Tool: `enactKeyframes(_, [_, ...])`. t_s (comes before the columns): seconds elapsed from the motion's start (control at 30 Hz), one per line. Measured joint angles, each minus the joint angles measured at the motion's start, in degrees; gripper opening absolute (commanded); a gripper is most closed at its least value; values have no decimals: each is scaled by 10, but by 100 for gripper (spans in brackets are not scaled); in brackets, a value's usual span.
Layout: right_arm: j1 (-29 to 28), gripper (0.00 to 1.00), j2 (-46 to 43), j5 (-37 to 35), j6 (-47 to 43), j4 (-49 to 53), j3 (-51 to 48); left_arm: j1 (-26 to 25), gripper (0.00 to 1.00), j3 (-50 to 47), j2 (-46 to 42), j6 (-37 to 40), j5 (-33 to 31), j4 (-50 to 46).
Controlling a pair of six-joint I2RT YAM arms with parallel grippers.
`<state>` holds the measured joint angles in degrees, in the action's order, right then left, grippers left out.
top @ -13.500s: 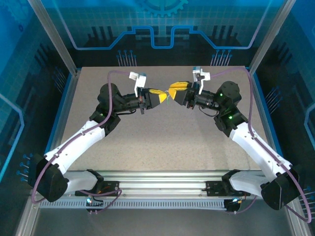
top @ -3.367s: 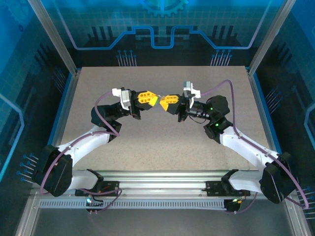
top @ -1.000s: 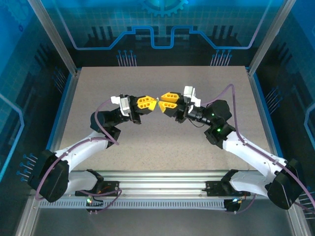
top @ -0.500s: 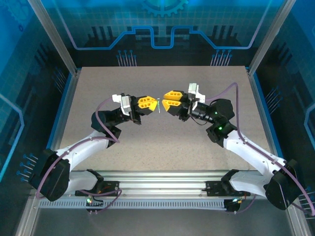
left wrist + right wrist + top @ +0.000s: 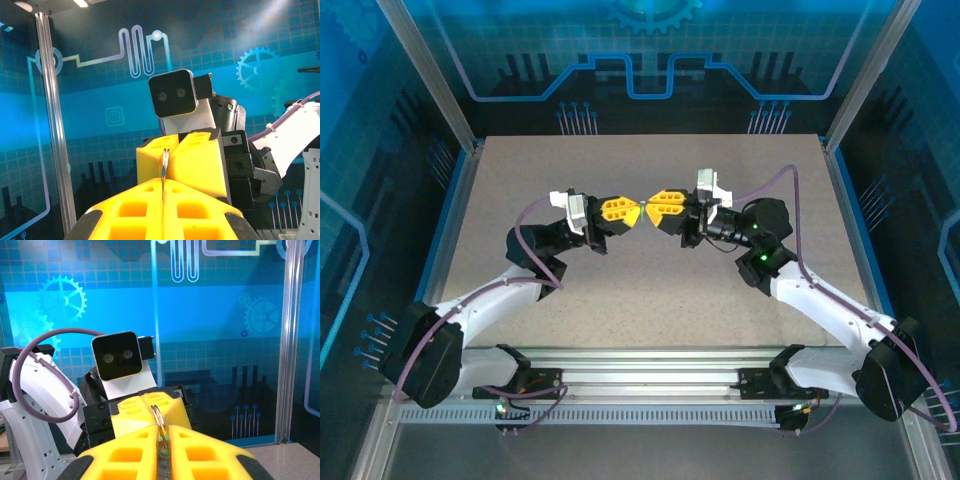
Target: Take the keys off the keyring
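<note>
- Left gripper (image 5: 637, 209) clamped tight on keyring (image 5: 159, 418), raised over mid-table (image 5: 620, 290).
- Right gripper (image 5: 651, 207) tip-to-tip with it, jaws narrow, closing on metal keyring (image 5: 161, 440).

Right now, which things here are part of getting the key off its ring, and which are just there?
In the job: metal keyring with green key, between the two grippers' tips; left gripper; right gripper.
Just there: table; blue wall panels; frame post.
</note>
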<state>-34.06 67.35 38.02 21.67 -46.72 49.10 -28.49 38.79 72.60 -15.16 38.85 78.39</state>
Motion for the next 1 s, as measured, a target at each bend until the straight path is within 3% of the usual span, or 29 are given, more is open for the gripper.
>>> enactKeyframes(0.13, [0,4,3,2,0,1,11,-1,0,0,1,-4,0,4])
enactKeyframes(0.37, [0,0,4,6,-10,20,22,-1,0,0,2,-14,0,5])
enactKeyframes(0.67, [0,0,-21,6,-82,145,55,-1,23,-6,2,-21,-9,3])
enactKeyframes(1.0, [13,0,-37,18,-144,289,106,11,30,-34,-59,-30,-23,-63])
